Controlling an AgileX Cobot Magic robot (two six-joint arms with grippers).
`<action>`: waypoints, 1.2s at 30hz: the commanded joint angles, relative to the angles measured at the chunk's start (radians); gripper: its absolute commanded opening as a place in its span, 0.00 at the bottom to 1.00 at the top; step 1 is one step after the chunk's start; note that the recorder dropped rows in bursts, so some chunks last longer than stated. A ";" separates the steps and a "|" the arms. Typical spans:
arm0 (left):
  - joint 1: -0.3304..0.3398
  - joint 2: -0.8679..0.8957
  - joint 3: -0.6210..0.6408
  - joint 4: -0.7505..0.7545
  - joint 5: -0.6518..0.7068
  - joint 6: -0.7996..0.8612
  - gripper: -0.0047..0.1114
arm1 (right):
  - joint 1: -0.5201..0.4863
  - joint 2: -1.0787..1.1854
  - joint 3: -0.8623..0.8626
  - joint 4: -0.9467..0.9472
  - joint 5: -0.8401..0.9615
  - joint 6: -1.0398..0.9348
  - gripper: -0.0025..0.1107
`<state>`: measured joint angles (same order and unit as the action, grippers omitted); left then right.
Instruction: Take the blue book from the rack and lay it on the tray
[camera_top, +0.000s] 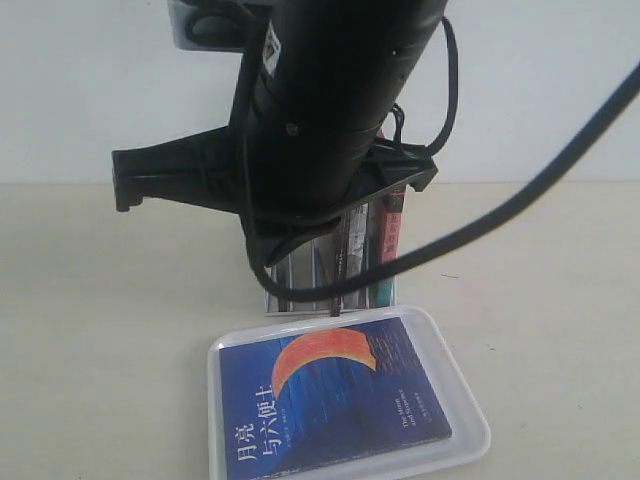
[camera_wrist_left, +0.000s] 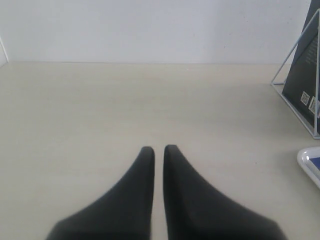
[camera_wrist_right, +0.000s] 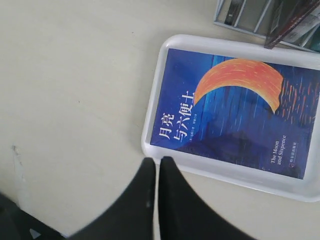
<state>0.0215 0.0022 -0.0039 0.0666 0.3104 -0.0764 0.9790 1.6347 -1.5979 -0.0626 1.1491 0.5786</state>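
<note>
Both the left tool (camera_wrist_left: 159, 149) and the right tool (camera_wrist_right: 156, 161) are pressed together and empty, and since the blue book (camera_top: 330, 400) lies face up in the tray (camera_top: 470, 420) before the rack (camera_top: 305, 268) (placing looks done), the next move seems to be only a clear retreat.

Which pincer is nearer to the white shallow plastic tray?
Right. The right pincer is shut just outside the rim of the white shallow plastic tray; the left pincer is farther off, over bare beige table.
</note>
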 joint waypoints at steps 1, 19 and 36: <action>-0.008 -0.002 0.004 0.003 -0.004 0.002 0.09 | -0.003 -0.007 -0.007 -0.009 -0.001 -0.017 0.03; -0.008 -0.002 0.004 0.003 -0.004 0.002 0.09 | -0.003 -0.007 -0.007 0.032 -0.004 -0.011 0.03; -0.008 -0.002 0.004 0.003 -0.004 0.002 0.09 | -0.003 -0.051 0.031 -0.335 0.068 -0.057 0.03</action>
<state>0.0215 0.0022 -0.0039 0.0666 0.3104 -0.0764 0.9790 1.6298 -1.5969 -0.3088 1.2093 0.5317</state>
